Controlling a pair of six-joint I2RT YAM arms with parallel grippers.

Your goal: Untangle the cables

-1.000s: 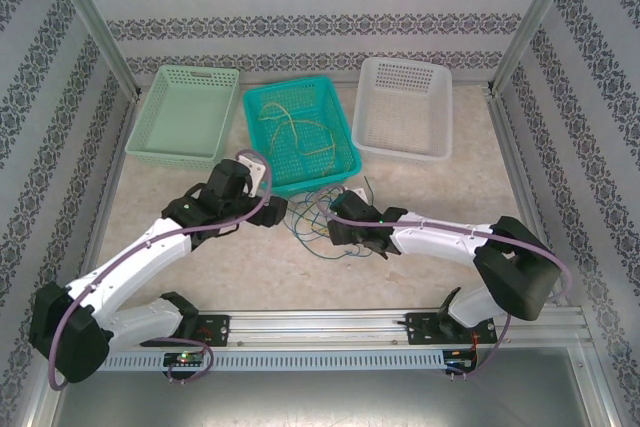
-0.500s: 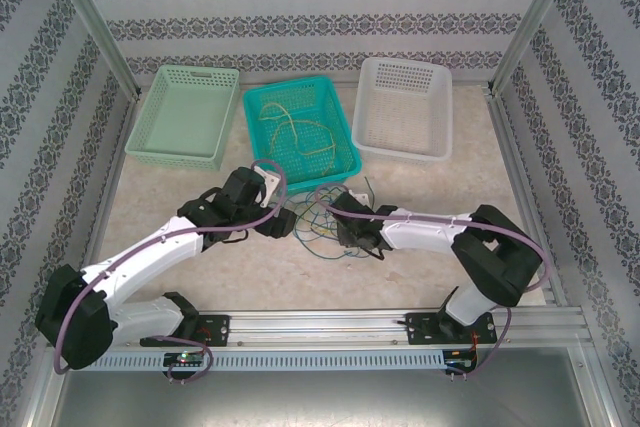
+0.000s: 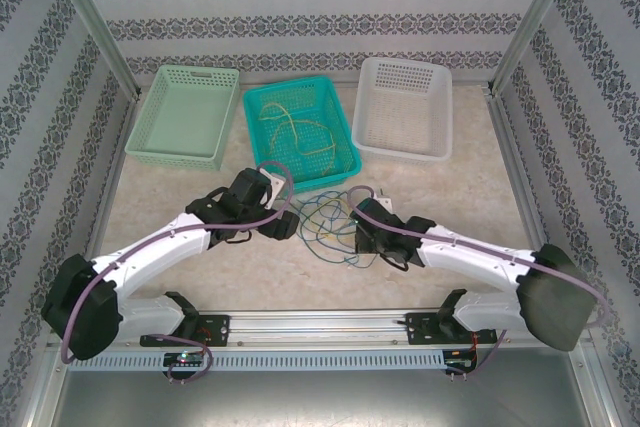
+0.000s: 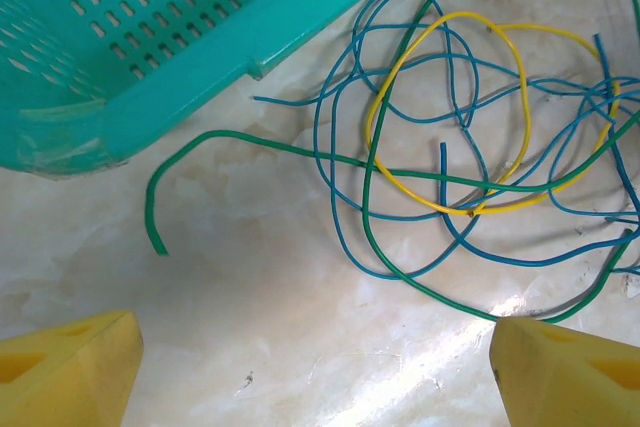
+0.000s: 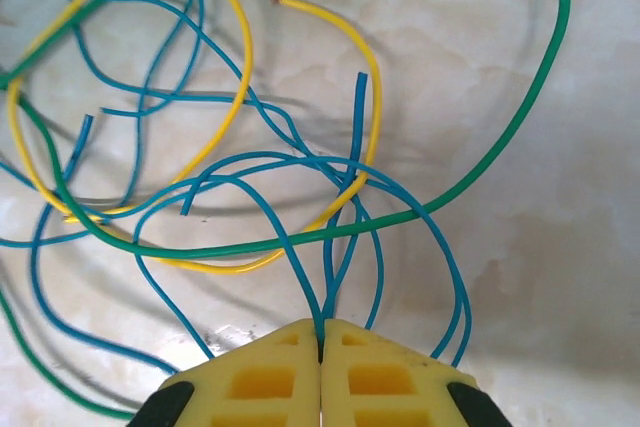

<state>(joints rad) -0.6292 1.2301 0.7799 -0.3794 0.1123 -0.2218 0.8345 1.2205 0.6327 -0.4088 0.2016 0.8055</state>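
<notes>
One blue cable (image 5: 357, 117) sits pinched in the closed right tool (image 5: 320, 343).

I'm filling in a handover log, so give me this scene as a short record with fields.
Tangle: limp blue, yellow and green cables, on the marble-look tabletop before the teal plastic basket
Left pincer: open, facing bare tabletop beside the tangle
Right pincer: shut on a thin blue cable
Teal basket contents: loose yellowish wires
</notes>
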